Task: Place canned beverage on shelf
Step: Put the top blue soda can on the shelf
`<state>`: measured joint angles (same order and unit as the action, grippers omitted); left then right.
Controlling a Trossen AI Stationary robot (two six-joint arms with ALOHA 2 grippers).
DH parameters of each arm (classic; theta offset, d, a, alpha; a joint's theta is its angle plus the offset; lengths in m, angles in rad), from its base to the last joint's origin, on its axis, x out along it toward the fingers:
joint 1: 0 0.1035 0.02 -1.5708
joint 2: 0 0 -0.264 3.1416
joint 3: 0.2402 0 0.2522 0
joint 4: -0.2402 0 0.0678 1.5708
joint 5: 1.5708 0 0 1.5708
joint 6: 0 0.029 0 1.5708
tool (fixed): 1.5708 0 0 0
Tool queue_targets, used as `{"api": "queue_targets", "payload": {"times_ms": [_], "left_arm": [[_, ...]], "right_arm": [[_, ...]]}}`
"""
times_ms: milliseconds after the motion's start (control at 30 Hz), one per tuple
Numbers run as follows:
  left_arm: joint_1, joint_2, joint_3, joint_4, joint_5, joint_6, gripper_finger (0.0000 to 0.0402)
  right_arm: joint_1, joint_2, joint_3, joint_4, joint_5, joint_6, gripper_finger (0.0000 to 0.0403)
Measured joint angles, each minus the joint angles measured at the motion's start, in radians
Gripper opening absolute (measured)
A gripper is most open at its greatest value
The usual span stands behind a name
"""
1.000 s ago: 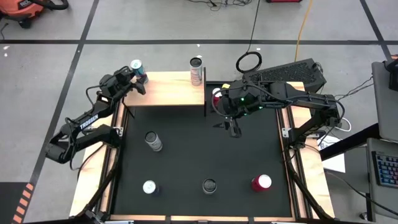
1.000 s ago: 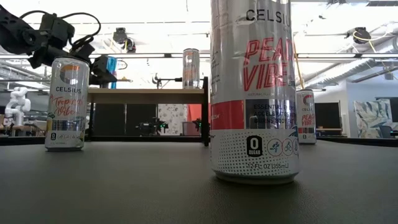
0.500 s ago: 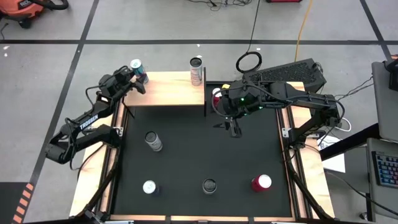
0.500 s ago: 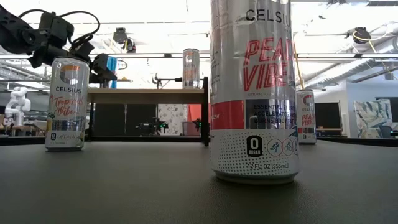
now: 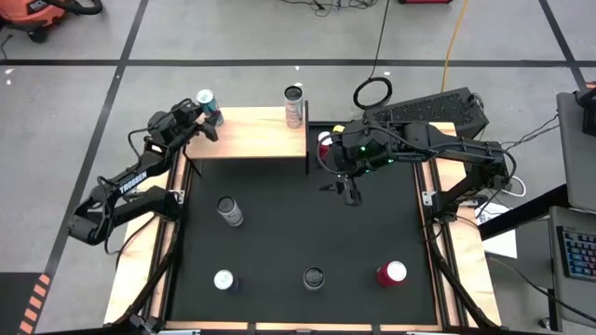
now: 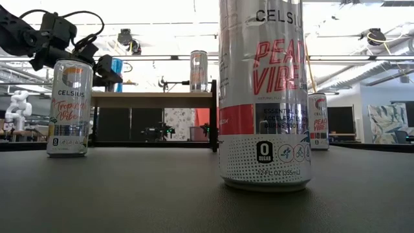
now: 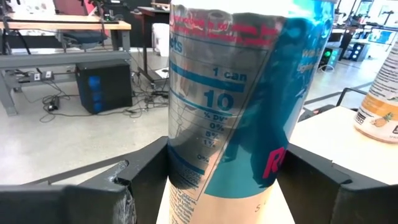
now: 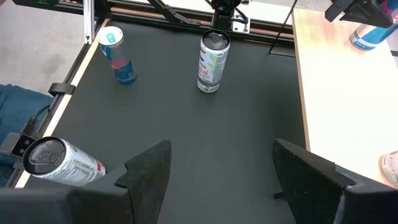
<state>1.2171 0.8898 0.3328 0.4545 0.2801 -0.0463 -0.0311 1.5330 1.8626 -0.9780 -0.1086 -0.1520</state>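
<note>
Left gripper [image 5: 207, 118]: my fingers are clamped on the blue can [image 5: 206, 104], one on either side of it, at the far left corner of the shelf [image 5: 251, 140].
Blue can: upright, over the shelf's left end; I cannot tell whether it touches the board.
Shelf: along the table's far edge, with a silver can [image 5: 294, 105] standing at its right end.
Right gripper [image 5: 348, 193]: my fingers are spread with nothing between them, above the black mat [image 5: 298, 223] just right of the shelf.

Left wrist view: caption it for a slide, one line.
Left gripper clamps a blue-and-silver can over the light-wood shelf, beside another can.
</note>
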Motion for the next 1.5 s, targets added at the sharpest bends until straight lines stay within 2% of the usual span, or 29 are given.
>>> {"api": "queue_targets", "payload": {"times_ms": [1500], "left_arm": [[0.000, -0.001, 0.002, -0.017, -0.015, 0.004, 0.0268]], "right_arm": [[0.000, 0.000, 0.000, 0.000, 0.002, 0.026, 0.0263]]}}
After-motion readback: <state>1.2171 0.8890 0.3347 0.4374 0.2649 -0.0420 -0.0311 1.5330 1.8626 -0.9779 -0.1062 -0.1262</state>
